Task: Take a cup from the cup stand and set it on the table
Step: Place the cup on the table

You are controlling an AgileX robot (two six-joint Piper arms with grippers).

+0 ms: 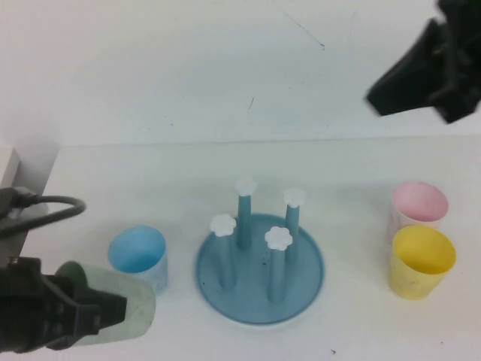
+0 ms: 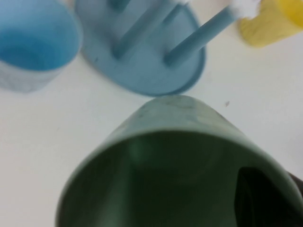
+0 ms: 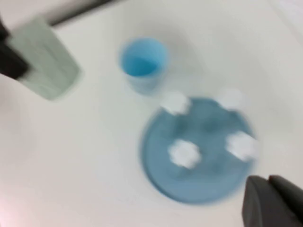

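Note:
The pale sage-green cup [image 1: 134, 302] is tilted on its side above the front left of the white table [image 1: 346, 323], left of the cup stand. My left gripper [image 1: 109, 310] is shut on its rim, with one finger [image 2: 258, 198] inside the cup [image 2: 180, 161]. The cup does not touch the table. The blue cup stand [image 1: 260, 274] stands in the middle, and its four white-capped pegs are bare. My right gripper [image 1: 374, 98] is raised high at the back right, shut and empty [image 3: 269, 182]. The right wrist view shows the stand [image 3: 199, 151] and the held cup [image 3: 45, 61].
A light blue cup [image 1: 137, 257] stands upright between the green cup and the stand. A yellow cup [image 1: 422, 261] and a pink cup [image 1: 418, 204] stand at the right. A cable [image 1: 52, 204] and a white block [image 1: 7, 169] are at the left edge.

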